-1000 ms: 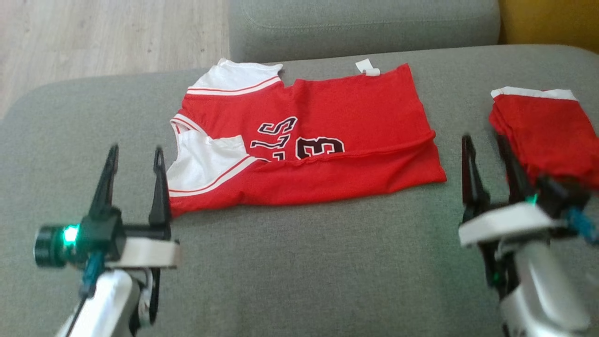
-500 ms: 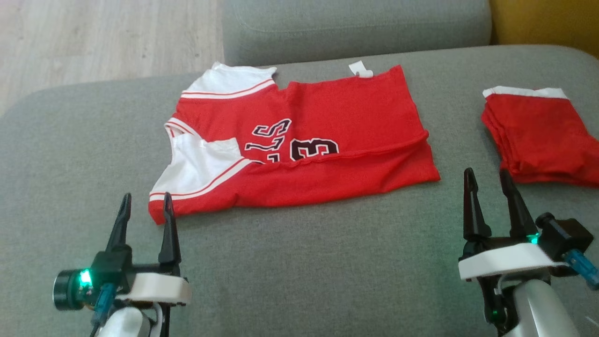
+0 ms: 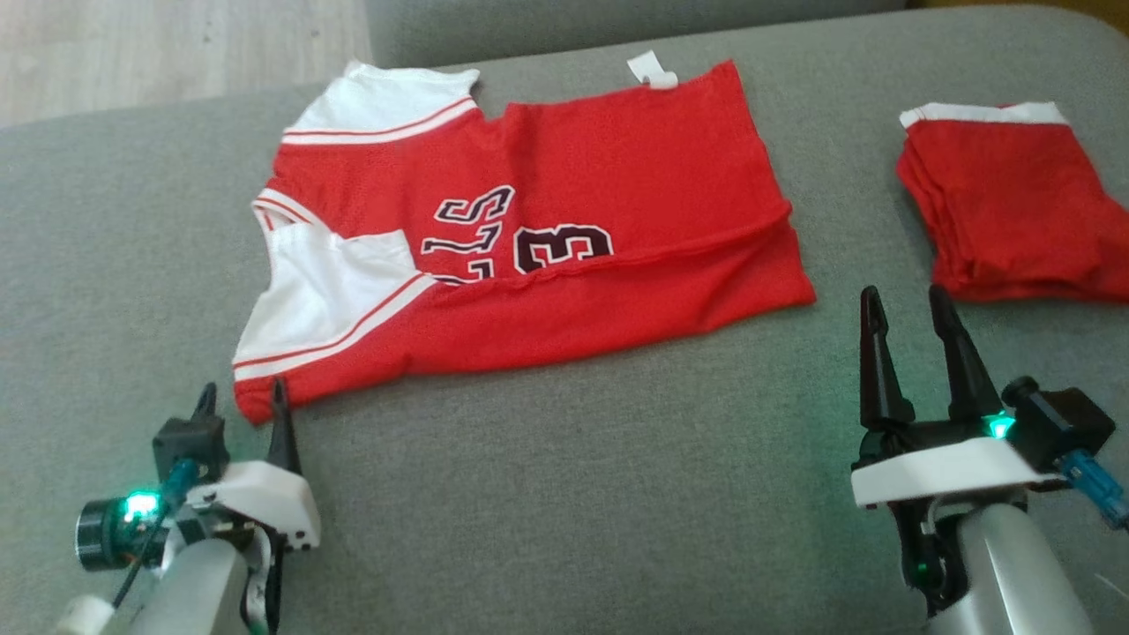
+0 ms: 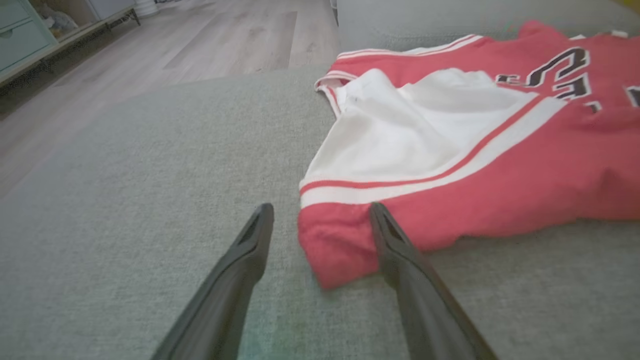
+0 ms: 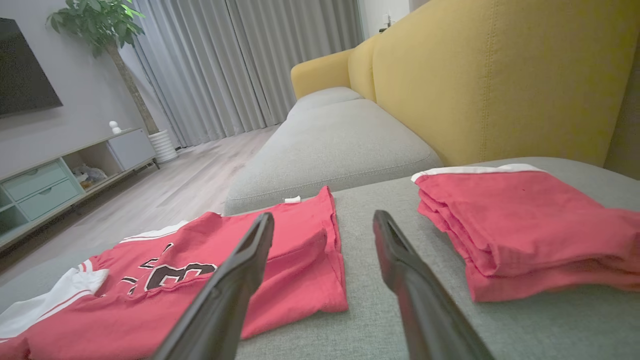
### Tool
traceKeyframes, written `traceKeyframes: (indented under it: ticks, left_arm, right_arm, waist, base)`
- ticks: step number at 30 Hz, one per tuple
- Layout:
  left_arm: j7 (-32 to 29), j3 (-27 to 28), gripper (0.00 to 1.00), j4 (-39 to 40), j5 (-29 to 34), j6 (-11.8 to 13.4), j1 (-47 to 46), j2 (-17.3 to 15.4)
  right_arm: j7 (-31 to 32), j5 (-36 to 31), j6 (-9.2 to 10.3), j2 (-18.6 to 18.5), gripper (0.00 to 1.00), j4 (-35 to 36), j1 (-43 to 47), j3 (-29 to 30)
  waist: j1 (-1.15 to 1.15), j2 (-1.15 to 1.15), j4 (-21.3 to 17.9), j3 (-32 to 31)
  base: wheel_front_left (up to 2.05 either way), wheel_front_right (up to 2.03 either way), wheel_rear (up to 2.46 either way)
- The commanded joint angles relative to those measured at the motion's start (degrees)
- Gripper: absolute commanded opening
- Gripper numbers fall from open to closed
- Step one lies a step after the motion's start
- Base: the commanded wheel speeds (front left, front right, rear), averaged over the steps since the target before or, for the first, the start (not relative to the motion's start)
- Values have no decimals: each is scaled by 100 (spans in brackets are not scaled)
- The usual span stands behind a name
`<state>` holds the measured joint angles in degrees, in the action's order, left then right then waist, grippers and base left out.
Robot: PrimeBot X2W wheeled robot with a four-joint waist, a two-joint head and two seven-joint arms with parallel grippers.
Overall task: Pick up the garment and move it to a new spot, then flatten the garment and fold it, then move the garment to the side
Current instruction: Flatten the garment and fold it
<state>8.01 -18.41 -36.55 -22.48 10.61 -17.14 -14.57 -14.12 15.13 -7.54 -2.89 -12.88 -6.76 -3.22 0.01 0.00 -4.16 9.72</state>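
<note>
The garment (image 3: 564, 220) is a red jersey with white sleeve panels and black lettering, lying flat on the grey sofa cushion (image 3: 573, 494), its near long edge folded over. My left gripper (image 3: 242, 397) stands open at the jersey's near left corner; in the left wrist view that red corner (image 4: 335, 245) lies between the two fingers of the gripper (image 4: 320, 212). My right gripper (image 3: 900, 304) is open and holds nothing, off the jersey's near right corner (image 5: 325, 295), with bare cushion between its fingertips (image 5: 322, 220).
A second red garment (image 3: 1014, 212), folded into a stack, lies at the right of the cushion (image 5: 525, 225). Behind it rises a yellow backrest (image 5: 475, 75). Another grey cushion (image 5: 330, 140) lies beyond, and wood floor (image 4: 200, 45) to the left.
The camera has tilted down, so the whole picture shifted. My left gripper has dropped and closed in on the jersey's near left corner. My right gripper pulled back from the folded stack earlier.
</note>
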Motion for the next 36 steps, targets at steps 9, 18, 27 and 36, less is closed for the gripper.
traceKeyframes:
  ticks: [9,18,27,36]
  left_arm:
    - [-667,57,67,-657,-26,-73,-536,-191]
    - [-56,-22,0,-276,115,-35,-703,-217]
    - [631,-158,0,772,446,-87,-965,-269]
    - [688,-253,0,1256,591,-140,-897,-245]
  right_arm:
    - [-37,36,5,1,100,207,-267,-163]
    - [36,-99,5,1,100,68,-420,-105]
    - [993,-495,5,1,100,-725,-1074,52]
    - [1751,-747,5,2,100,-2134,-1855,242]
  waist:
    - [-1,0,-204,246]
    - [-1,0,-105,146]
    - [-1,0,137,158]
    - [-1,0,356,283]
  base:
    - [0,0,0]
    - [0,0,0]
    - [0,0,0]
    - [0,0,0]
